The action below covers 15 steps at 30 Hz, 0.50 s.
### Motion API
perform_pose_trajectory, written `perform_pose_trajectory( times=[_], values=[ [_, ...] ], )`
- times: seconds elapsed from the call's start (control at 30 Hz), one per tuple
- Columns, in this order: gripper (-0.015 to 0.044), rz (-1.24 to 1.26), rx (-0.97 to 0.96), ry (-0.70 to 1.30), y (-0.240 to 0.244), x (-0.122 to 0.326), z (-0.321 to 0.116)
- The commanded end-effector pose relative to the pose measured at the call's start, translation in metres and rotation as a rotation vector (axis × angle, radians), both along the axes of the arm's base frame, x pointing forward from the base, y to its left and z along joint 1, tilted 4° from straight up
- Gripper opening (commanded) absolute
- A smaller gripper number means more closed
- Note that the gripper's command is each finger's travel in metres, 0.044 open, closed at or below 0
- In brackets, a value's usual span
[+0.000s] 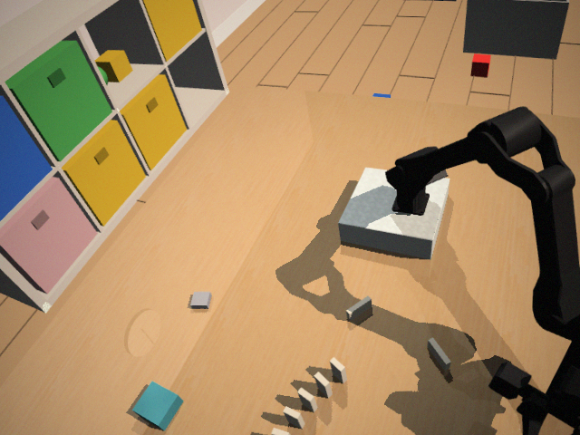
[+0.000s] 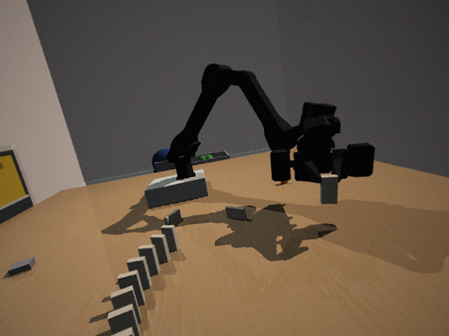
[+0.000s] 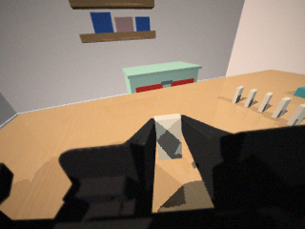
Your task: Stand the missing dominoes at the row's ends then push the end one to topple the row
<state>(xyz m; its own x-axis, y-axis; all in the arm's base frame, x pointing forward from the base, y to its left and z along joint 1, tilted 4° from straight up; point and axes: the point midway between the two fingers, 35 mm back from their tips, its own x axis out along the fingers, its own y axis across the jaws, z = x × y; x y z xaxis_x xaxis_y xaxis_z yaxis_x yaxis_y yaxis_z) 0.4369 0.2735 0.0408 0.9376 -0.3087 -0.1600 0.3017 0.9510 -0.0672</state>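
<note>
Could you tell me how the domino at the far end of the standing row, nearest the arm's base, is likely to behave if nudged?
The end domino stands upright on a narrow edge, so a light push on its broad face would probably tip it. Its flat, sharp-edged shape suggests it would topple rather than roll, likely against its close neighbour.
</note>
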Motion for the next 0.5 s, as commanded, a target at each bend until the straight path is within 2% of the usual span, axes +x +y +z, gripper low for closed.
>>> perform_pose_trajectory(
  times=[0.0,0.47],
  values=[
    [0.0107,-0.028,-0.014,-0.029,-0.007,-0.012,0.0],
    [0.0107,-0.13,-0.002,-0.129,-0.031,-0.051,0.006]
  ],
)
